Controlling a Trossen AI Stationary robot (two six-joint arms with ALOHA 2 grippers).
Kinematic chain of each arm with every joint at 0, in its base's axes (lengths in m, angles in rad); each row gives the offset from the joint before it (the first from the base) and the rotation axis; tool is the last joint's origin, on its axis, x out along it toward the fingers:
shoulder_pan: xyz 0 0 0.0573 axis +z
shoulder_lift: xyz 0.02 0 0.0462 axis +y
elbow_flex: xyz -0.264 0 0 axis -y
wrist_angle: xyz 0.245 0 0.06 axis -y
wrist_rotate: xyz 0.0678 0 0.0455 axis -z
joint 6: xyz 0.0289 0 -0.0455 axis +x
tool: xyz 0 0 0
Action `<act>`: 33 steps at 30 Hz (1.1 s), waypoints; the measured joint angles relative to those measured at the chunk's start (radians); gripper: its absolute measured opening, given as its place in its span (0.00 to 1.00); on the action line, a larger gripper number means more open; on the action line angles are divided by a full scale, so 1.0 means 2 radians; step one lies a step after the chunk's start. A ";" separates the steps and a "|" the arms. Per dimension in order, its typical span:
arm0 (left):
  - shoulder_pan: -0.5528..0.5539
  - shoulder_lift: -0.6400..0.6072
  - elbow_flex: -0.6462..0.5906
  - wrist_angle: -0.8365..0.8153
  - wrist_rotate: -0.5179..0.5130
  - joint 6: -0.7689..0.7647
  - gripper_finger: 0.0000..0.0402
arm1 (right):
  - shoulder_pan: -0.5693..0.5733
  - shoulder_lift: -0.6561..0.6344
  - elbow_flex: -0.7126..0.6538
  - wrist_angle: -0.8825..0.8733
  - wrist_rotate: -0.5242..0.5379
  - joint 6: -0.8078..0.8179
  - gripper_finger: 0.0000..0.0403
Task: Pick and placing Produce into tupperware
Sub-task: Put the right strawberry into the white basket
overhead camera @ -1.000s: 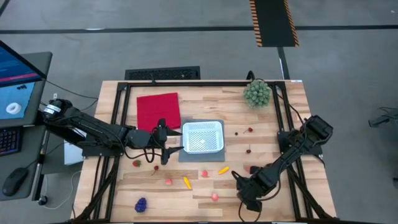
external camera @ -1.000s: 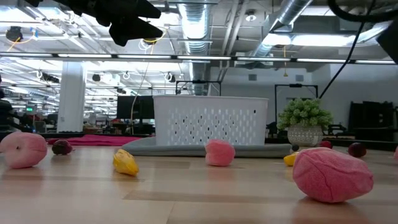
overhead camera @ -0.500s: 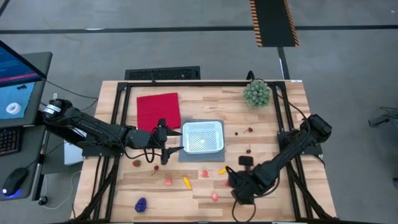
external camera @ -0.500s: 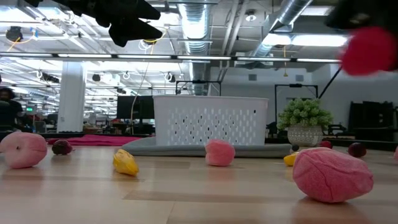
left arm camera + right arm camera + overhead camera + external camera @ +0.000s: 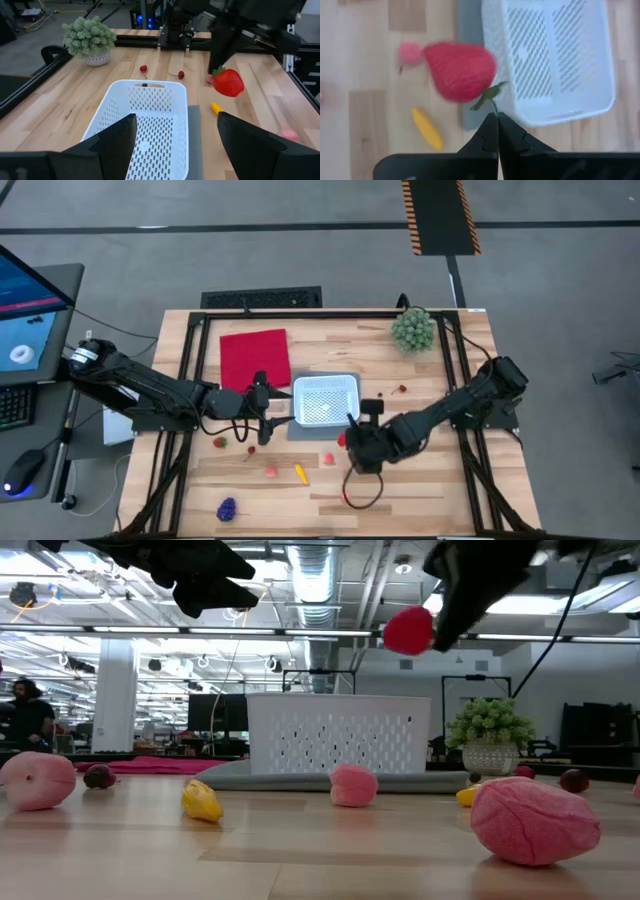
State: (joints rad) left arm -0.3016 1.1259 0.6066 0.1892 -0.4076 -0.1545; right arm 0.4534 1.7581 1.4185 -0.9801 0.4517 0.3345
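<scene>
The right gripper (image 5: pixel 496 125), its fingers pressed together on a thin green stem, holds a red toy strawberry (image 5: pixel 460 71) in the air, just beside a near corner of the white tupperware (image 5: pixel 326 400) and not yet over it. The tupperware sits on a grey mat (image 5: pixel 305 430) on the wooden surface (image 5: pixel 430 365). The left gripper (image 5: pixel 268 418) hovers at the tupperware's other side with its fingers spread, holding nothing. More produce lies scattered on the surface: a yellow-orange piece (image 5: pixel 300 473), pink pieces (image 5: pixel 270 472), a purple grape bunch (image 5: pixel 227 508). A red cloth (image 5: pixel 254 358) and a green spiky plant (image 5: pixel 413 329) lie farther back. Beyond the surface is an open workshop with ceiling ducts (image 5: pixel 310 580).
</scene>
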 joint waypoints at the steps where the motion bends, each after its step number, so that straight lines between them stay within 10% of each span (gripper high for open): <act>1: -0.001 0.000 0.000 0.000 0.000 0.000 0.67 | -0.010 -0.006 0.000 0.005 -0.001 -0.011 0.04; 17: -0.004 0.000 0.000 0.001 0.000 0.016 0.67 | -0.188 -0.019 0.000 0.113 -0.161 -0.149 0.04; 33: -0.004 -0.007 0.000 -0.013 0.001 0.016 0.67 | -0.229 0.064 0.000 0.137 -0.212 -0.146 0.04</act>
State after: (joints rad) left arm -0.3096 1.1114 0.6060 0.1631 -0.4065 -0.1227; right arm -0.0038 1.8863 1.4185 -0.7052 0.0272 0.0434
